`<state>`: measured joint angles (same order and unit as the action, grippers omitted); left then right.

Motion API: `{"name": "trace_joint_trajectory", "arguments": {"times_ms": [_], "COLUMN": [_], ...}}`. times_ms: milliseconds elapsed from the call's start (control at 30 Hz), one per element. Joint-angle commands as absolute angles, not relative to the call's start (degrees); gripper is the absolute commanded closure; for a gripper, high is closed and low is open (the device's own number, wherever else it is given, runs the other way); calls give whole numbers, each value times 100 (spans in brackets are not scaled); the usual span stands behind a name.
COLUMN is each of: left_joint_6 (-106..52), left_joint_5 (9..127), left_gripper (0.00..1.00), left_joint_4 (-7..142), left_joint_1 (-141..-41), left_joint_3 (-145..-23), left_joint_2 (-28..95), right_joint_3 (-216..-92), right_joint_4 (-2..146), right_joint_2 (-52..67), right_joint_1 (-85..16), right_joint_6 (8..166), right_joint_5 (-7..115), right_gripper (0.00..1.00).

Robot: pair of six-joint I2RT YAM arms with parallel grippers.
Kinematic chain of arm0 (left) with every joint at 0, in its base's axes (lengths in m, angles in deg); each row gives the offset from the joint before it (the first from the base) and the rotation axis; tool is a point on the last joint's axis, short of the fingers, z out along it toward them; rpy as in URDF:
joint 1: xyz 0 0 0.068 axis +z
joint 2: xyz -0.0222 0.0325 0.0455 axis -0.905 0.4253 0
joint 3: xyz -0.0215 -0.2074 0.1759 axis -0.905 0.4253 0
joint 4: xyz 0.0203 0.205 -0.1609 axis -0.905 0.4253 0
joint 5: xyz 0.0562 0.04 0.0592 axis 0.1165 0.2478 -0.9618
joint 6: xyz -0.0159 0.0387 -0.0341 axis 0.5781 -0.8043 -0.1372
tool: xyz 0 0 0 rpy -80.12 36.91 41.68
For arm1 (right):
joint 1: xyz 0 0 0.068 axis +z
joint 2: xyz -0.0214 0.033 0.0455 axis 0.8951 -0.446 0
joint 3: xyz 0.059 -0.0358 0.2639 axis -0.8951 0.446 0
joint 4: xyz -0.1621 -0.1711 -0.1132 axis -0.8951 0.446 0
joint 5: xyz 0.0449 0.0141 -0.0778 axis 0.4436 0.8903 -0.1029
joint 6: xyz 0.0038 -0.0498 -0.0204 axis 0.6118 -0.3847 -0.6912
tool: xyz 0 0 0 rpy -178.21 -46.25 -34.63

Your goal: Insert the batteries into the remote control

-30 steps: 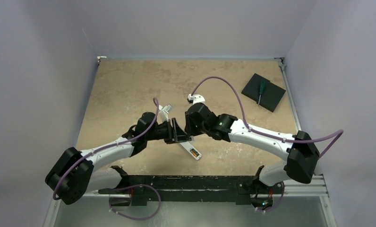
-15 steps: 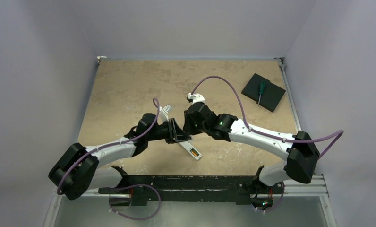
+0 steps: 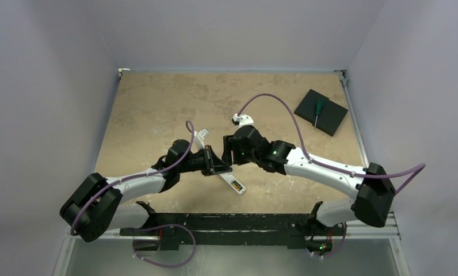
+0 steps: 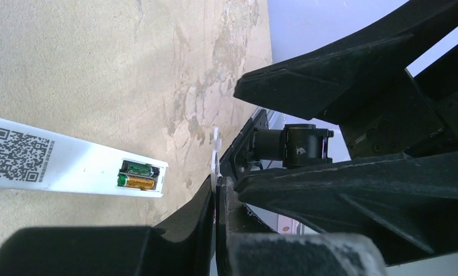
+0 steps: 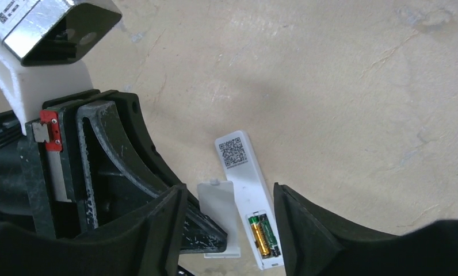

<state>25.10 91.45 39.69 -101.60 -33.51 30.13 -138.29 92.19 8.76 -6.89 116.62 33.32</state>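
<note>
The white remote control (image 3: 233, 184) lies face down on the table, QR label up, also in the left wrist view (image 4: 71, 164) and the right wrist view (image 5: 245, 172). The two batteries (image 5: 263, 233), one gold-orange and one dark, sit side by side in its open recess (image 4: 137, 175). My left gripper (image 3: 217, 167) is shut on a thin white battery cover (image 5: 218, 210), seen edge-on between its jaws (image 4: 216, 150), held above the remote. My right gripper (image 5: 228, 192) is open, hanging above the cover and the remote's battery end (image 3: 229, 150).
A black square pad (image 3: 330, 119) with a green-handled screwdriver (image 3: 317, 109) on it lies at the far right of the table. The two grippers sit tip to tip, close together. The table's front rail (image 3: 244, 221) runs just in front of the remote.
The right arm's elbow has swung slightly outward and its gripper has opened wider. The left gripper still holds the cover; the remote has not moved.
</note>
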Motion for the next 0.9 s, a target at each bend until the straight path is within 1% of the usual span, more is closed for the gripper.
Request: {"name": "trace_joint_trajectory", "arguments": {"times_ms": [0,133,267,400,567,667,867], "left_joint_6": [2479,2402,2412,2754,3333,3647,4007], "left_joint_5": [9318,9579,9783,10121,10485,10631,10773], "left_gripper": [100,100,100,100,100,100,100], "left_joint_4": [3268,2919,2492,1445,34,-704,-1326], "left_joint_1": [-10145,-10147,-10147,-10141,-10143,-10148,-10146], "left_joint_3": [-3259,-3184,-3078,-2903,-2726,-2660,-2603], "left_joint_2": [3005,2953,2963,3135,3383,3490,3538], "right_joint_3": [-13659,-13429,-13047,-12730,-12511,-12446,-12391], "right_joint_4": [9056,9060,8757,8423,8223,8209,8122], "right_joint_2": [1403,1924,2503,2948,3321,3443,3493], "right_joint_1": [-723,-763,-876,-932,-955,-971,-998], "right_joint_6": [11564,11432,11359,11340,11243,11236,11227], "right_joint_5": [3367,3536,4115,4586,5055,5104,5258], "right_gripper": [34,33,36,47,53,54,54]}}
